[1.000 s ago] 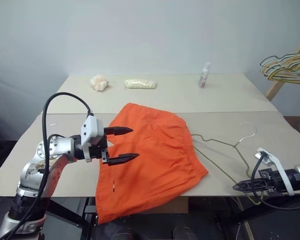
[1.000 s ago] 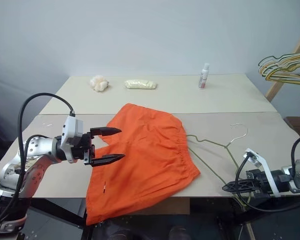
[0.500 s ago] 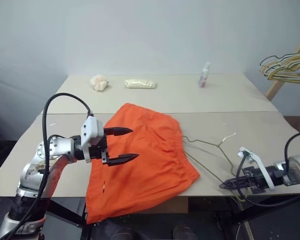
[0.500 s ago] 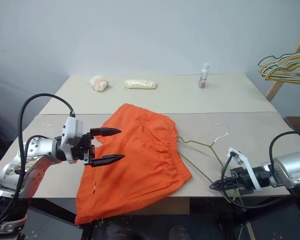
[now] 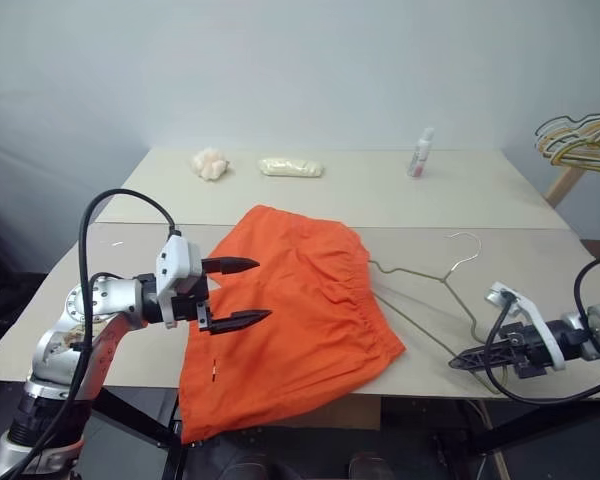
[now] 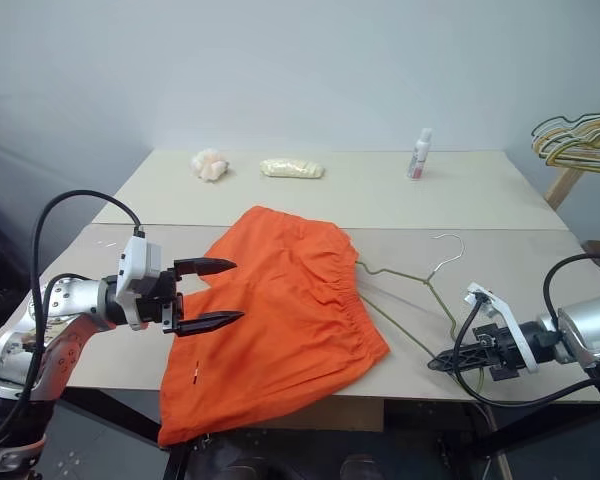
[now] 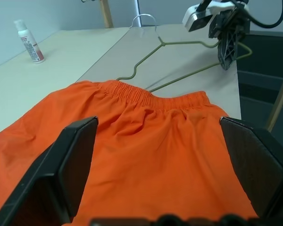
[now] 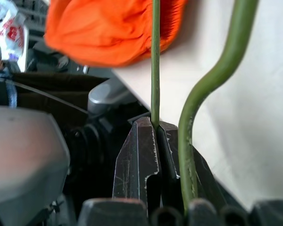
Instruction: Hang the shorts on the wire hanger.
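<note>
Right gripper (image 8: pixel 153 129) pinched tight on the wire hanger (image 5: pixel 420 275) at the table (image 5: pixel 540 255) front edge. Left gripper (image 5: pixel 242 292) spread wide above the shorts (image 5: pixel 300 320), touching nothing. Shorts flat mid-table, lower hem draped over the edge; hanger's far corner tucked under the waistband.

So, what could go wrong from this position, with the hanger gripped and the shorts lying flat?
1. The right gripper pinches the thin wire hanger by one corner only, so the wire may twist or slip between the fingers.
2. The shorts hang partly over the table's front edge; pushing the hanger into them could drag them off.
3. The left gripper hovers open above the shorts, holding nothing, so the fabric may bunch up.
</note>
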